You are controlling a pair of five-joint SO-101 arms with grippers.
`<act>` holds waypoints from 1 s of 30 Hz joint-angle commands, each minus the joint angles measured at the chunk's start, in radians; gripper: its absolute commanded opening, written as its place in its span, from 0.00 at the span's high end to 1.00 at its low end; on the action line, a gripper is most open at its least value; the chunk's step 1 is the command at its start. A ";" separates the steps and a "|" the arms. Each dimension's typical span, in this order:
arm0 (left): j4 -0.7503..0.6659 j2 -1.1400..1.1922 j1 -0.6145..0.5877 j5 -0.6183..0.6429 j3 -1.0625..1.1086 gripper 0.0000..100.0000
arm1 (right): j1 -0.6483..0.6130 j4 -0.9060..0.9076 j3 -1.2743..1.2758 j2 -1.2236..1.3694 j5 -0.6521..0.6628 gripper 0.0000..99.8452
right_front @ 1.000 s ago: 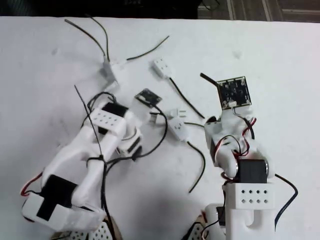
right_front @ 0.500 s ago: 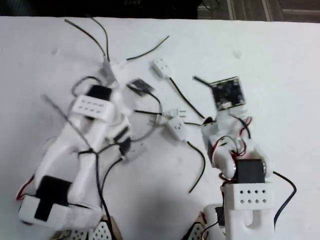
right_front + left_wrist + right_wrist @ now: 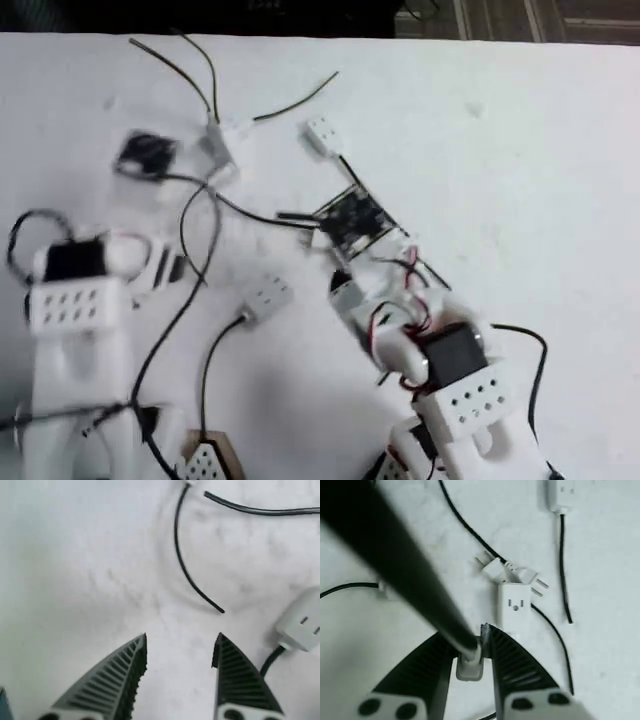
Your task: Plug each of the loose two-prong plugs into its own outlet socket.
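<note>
White table (image 3: 75,555), contents as listed.

1. My left gripper (image 3: 181,637): jaws spread wide, nothing between them, above bare tabletop. An outlet socket (image 3: 301,621) on a black cord lies near one finger.
2. My right gripper (image 3: 479,636): jaws closed on a small white fitting (image 3: 469,667) with a thick black cord. I cannot tell whether it is a plug.
3. Just ahead of it is a white socket (image 3: 515,605), face up, slots unfilled. At its far end lie a loose plug (image 3: 492,569) and a second plug (image 3: 529,576), prongs bare.
4. Another corded socket (image 3: 559,492) lies well beyond.
</note>
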 commanded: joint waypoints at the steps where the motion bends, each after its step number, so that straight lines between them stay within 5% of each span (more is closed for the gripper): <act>1: -0.098 -0.177 -0.104 0.018 0.180 0.78 | -0.108 -0.084 0.048 -0.001 -0.028 0.98; 11: -0.325 -0.291 -0.191 0.018 0.489 0.78 | -0.197 -0.302 0.137 0.076 -0.029 0.98; 20: -0.325 -0.286 -0.216 0.017 0.497 0.78 | -0.220 -0.389 -0.031 0.476 -0.029 0.98; 30: -0.351 -0.292 -0.217 0.015 0.523 0.78 | -0.219 -0.565 -0.055 0.615 -0.029 0.98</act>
